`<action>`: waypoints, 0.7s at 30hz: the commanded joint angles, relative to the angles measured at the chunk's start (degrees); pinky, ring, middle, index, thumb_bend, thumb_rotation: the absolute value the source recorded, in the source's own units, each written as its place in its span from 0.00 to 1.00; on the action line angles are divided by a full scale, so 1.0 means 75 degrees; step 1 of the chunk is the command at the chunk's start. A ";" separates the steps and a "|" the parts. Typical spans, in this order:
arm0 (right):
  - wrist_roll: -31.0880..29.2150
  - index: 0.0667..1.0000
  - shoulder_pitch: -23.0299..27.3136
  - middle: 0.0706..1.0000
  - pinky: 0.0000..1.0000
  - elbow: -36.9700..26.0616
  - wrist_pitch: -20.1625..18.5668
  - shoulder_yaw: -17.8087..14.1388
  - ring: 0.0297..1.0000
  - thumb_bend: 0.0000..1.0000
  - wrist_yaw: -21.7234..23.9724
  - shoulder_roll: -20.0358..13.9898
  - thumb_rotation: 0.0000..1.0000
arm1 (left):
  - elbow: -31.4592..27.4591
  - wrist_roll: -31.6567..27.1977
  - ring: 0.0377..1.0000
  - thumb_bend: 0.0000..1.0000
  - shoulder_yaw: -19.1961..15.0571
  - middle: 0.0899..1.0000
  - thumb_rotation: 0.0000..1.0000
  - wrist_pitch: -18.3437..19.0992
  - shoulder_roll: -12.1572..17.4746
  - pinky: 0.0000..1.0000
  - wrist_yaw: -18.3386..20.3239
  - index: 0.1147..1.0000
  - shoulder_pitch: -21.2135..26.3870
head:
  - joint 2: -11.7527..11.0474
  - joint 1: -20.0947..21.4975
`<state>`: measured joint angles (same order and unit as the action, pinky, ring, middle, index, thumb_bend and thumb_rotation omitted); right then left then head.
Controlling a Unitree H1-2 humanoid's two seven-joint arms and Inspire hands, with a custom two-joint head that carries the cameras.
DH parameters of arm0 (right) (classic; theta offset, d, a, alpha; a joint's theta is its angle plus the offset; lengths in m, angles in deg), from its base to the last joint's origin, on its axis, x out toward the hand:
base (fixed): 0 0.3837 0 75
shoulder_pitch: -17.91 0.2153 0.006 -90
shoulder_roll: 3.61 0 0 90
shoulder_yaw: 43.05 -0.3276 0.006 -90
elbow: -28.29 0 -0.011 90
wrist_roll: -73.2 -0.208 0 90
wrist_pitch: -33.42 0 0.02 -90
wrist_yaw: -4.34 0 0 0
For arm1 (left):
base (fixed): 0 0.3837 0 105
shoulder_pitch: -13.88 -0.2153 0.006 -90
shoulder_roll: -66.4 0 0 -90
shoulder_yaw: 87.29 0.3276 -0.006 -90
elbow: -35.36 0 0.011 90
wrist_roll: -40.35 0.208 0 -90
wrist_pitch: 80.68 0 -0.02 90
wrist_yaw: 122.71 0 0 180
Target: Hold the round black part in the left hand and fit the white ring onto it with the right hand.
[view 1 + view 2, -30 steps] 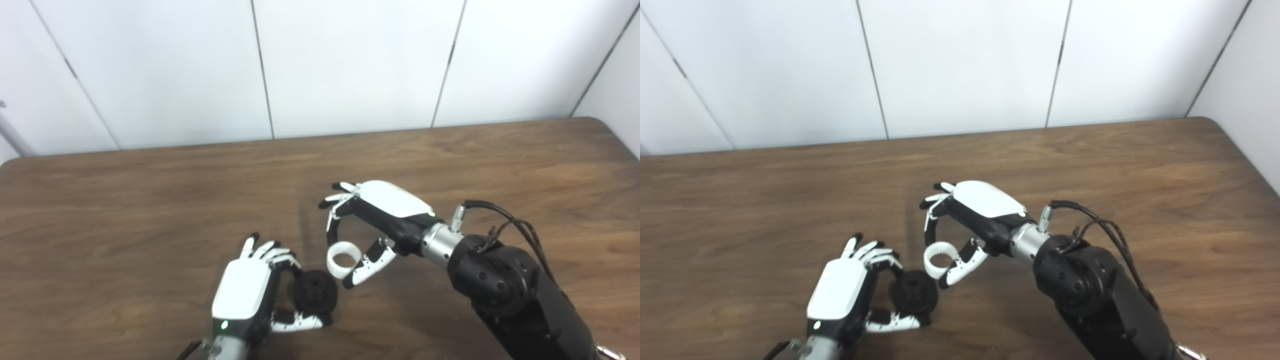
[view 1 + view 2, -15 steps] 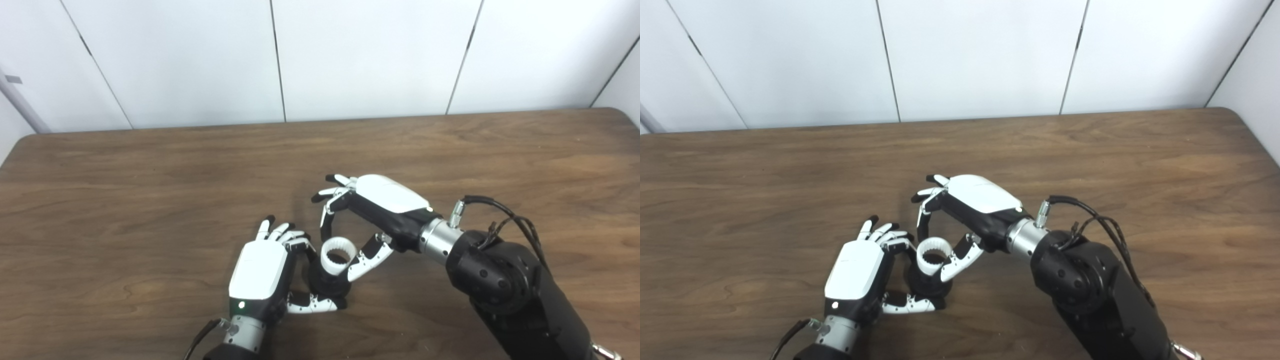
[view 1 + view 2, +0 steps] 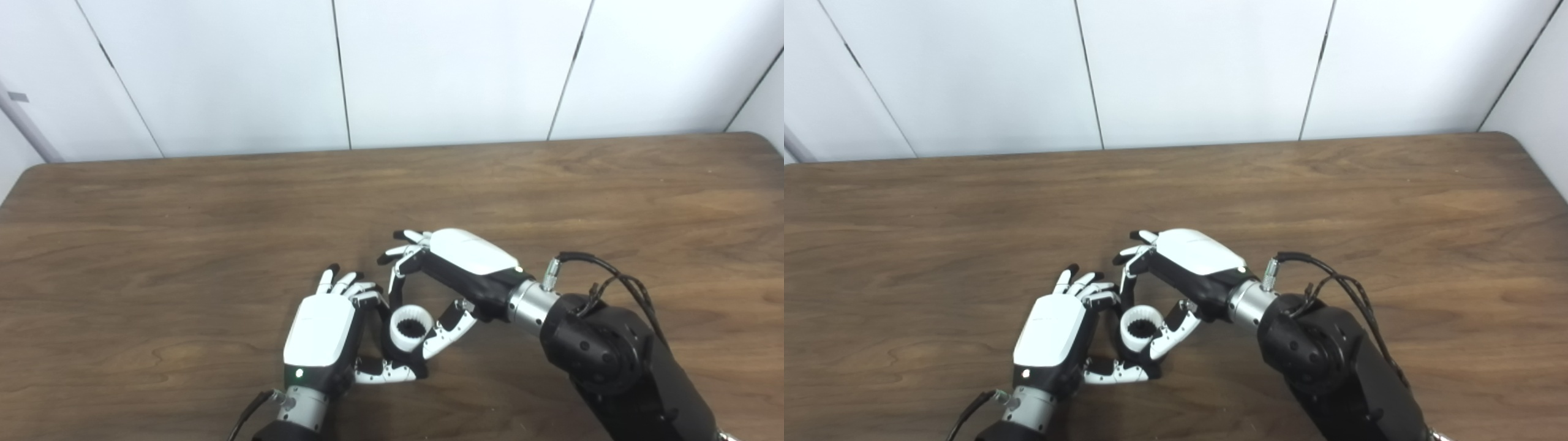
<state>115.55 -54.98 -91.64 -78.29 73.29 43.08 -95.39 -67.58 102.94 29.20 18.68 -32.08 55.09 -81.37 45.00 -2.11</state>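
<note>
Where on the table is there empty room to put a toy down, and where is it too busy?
The brown table is bare along the far edge by the white wall, and on the wide patches at both ends. It is crowded near the front middle, where the left hand and right hand meet around the white ring and black part.

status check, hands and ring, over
Left robot hand shut on black part. Right robot hand shut on white ring, ring atop part. Nothing in the way.
</note>
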 commanded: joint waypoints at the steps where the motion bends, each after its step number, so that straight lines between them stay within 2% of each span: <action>1: 0.0071 0.45 0.0145 0.85 1.00 -0.0122 0.0335 -0.0043 1.00 0.52 -0.0222 0.0042 0.13 | 0.0188 -0.0008 0.87 0.52 0.0167 0.74 0.05 -0.0071 -0.0022 1.00 0.0201 0.42 -0.0088 | 0.0011 -0.0007; 21: 0.0195 0.45 -0.0104 0.84 1.00 0.0251 0.0682 -0.0213 0.99 0.52 -0.0563 0.0095 0.13 | 0.0038 0.0077 0.88 0.52 0.0206 0.73 0.05 0.0023 -0.0037 1.00 0.0388 0.42 -0.0100 | 0.0064 0.0049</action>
<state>116.58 -56.71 -89.39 -74.21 72.47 40.17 -94.94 -67.57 103.25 29.41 18.89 -32.16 55.17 -81.36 45.44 -1.67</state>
